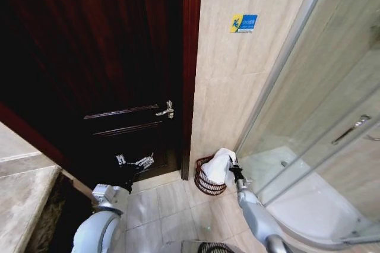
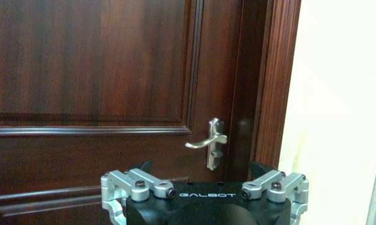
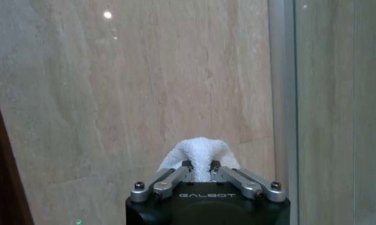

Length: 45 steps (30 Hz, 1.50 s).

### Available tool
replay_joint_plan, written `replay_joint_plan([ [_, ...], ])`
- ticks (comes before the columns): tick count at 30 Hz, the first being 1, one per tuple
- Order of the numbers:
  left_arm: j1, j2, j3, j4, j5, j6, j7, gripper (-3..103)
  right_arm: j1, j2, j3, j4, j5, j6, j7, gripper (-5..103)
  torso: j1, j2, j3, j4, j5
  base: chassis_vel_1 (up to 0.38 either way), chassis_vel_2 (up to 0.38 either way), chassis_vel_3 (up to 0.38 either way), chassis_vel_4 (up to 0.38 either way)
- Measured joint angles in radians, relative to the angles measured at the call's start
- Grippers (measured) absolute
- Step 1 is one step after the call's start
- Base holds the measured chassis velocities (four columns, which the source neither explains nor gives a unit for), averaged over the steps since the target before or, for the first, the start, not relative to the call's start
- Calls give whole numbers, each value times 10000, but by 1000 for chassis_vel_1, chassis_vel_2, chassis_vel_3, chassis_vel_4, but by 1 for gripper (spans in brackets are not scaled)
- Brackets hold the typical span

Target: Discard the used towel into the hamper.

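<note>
**While gripping the towel, the right pincer is hanging over the hamper**

Where the marble wall [image 1: 237,87] is meeting the shower glass [image 1: 320,116], the hamper [image 1: 205,183] is standing on the tiled floor [image 1: 160,205], just beside the dark wooden door [image 1: 89,57] frame. It is showing as a small round basket of dark reddish-brown wire, narrowing toward its base.

The right pincer [image 1: 233,168] is reaching out from the right arm and hovering just above the hamper's far rim, on the shower side. Its fingers are closing narrowly on the white towel [image 1: 218,167], which is bunching up above the fingertips and draping down over the hamper's opening; whether the cloth is touching the wires I cannot tell. In the right wrist view the towel [image 3: 200,154] is poking up as a rounded white lump between the two metal fingers [image 3: 169,180], with the pale wall and the shower frame behind it.

The left pincer [image 1: 135,161] is sitting idle in front of the door, well apart from the hamper and below the door handle [image 1: 166,110]. In the left wrist view the left pincer [image 2: 204,176] is standing wide, holding nothing, facing the handle [image 2: 210,140].
</note>
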Motion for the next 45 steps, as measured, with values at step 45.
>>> replay_joint_plan([
  [45, 0, 1, 0, 0, 0, 0, 0, 100, 509, -312, 835, -1292, -1462, 900, -744, 8, -40, -86, -46, 1, 0, -27, 26, 24, -25],
])
